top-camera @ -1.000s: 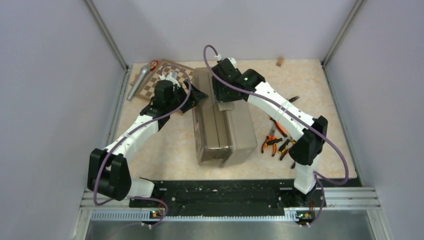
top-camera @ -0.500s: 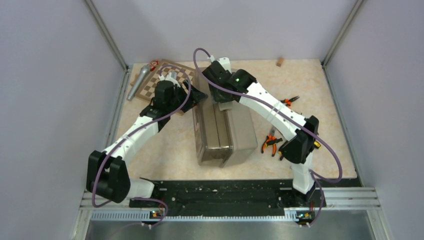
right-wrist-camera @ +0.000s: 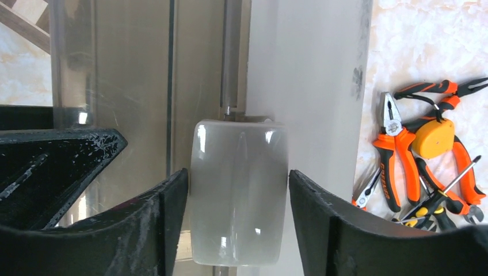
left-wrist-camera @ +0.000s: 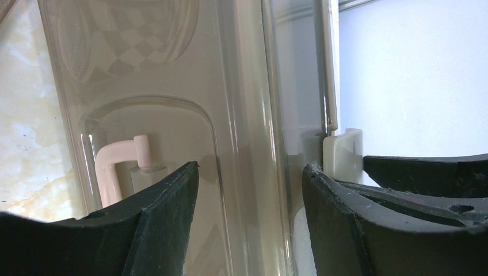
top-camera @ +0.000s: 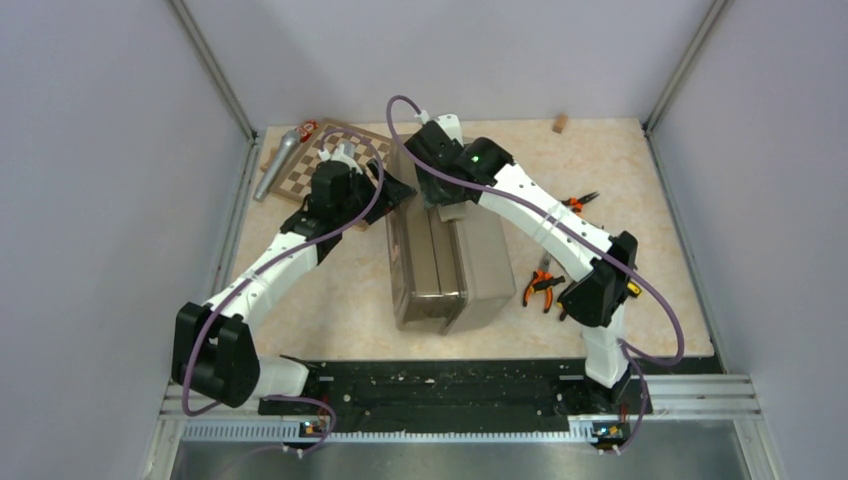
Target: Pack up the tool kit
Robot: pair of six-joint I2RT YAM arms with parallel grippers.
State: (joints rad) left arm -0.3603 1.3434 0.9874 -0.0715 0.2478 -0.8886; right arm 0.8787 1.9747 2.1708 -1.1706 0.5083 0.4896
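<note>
Right end effector (right-wrist-camera: 237, 192) unmoved, spread around toolbox (top-camera: 445, 260) latch (right-wrist-camera: 238, 192); left (left-wrist-camera: 250, 190) spread

Pale lilac walls (top-camera: 90, 200) (metal-framed) enclose a beige marbled table (top-camera: 640, 190).

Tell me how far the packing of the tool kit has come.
Nothing looks packed yet. The pliers, tape measure and screwdrivers all lie on the table beside the closed toolbox. In hand: both arms are at its far end, the right gripper straddling a latch, jaws open. Left: opening it and loading every tool.
</note>
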